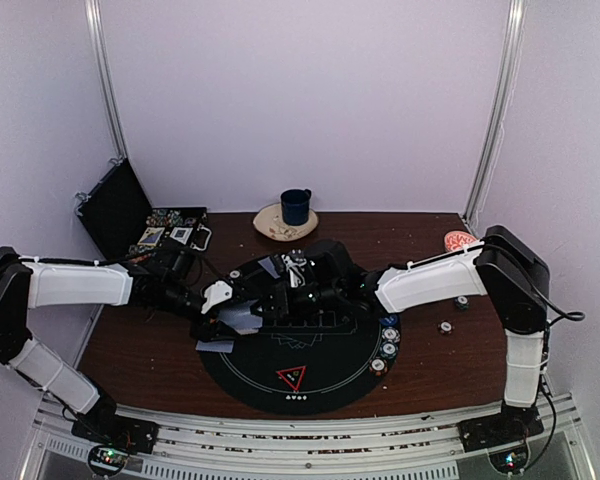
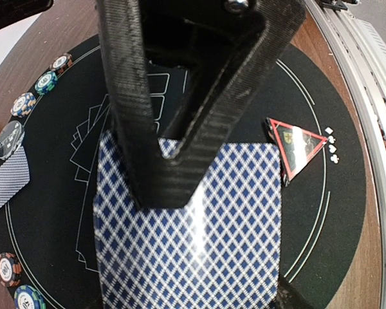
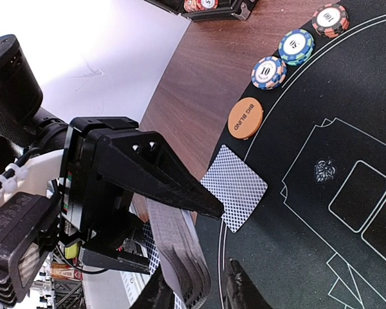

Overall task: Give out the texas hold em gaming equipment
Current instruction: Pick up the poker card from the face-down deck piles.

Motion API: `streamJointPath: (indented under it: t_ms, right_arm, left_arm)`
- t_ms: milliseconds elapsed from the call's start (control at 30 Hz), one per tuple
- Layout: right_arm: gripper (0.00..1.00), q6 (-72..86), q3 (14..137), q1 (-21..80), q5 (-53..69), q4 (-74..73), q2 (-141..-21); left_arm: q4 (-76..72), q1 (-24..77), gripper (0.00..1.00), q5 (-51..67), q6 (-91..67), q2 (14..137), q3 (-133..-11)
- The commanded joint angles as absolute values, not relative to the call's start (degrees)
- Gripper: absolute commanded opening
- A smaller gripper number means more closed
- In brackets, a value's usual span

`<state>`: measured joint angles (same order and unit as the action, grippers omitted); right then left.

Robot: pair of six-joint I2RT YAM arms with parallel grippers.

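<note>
My left gripper is shut on a deck of blue-diamond-backed playing cards, held above the black round mat. In the right wrist view the deck shows edge-on, fanned at its end. The right gripper stands open with that end between its fingertips, and a gap shows on one side. One card lies face down on the mat's edge beside an orange button disc and striped chips. The red-edged triangle marker lies near the mat's front.
An open black case with chips stands at the back left. A dark blue mug sits on a plate behind the mat. A red-patterned bowl and two loose chips lie at the right. More chips line the mat's right rim.
</note>
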<state>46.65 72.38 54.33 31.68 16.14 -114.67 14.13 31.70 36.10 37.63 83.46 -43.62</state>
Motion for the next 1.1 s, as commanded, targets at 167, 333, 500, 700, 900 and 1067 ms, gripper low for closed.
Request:
streamJointPath:
  t_ms: [167,333,500,700,900,1067]
  right_arm:
    - [0.19,45.78,70.88,53.28,29.34,15.33,-113.95]
    - [0.12,46.06,70.58,53.33,30.99,16.45,-114.03]
    - [0.05,46.19,70.11,53.25,32.01,17.03,-113.68]
    - [0.0,46.79,69.58,53.17,33.6,18.21,-113.36]
    - [0.0,46.06,67.53,52.34,32.19,17.25,-110.79]
    - [0.0,45.93,63.85,51.23,32.68,18.1,-107.73]
  left_arm:
    - [13.91,31.49,0.15,36.96,37.88,84.01,-44.81]
    - [13.89,31.47,0.16,36.57,37.75,84.61,-44.99]
    - [13.89,31.47,0.15,36.21,37.79,85.14,-45.09]
    - [13.89,31.5,0.15,35.75,37.57,85.43,-45.26]
    - [13.89,31.54,0.14,34.98,37.44,85.43,-45.31]
    - [13.89,31.53,0.08,33.66,37.15,85.76,-45.57]
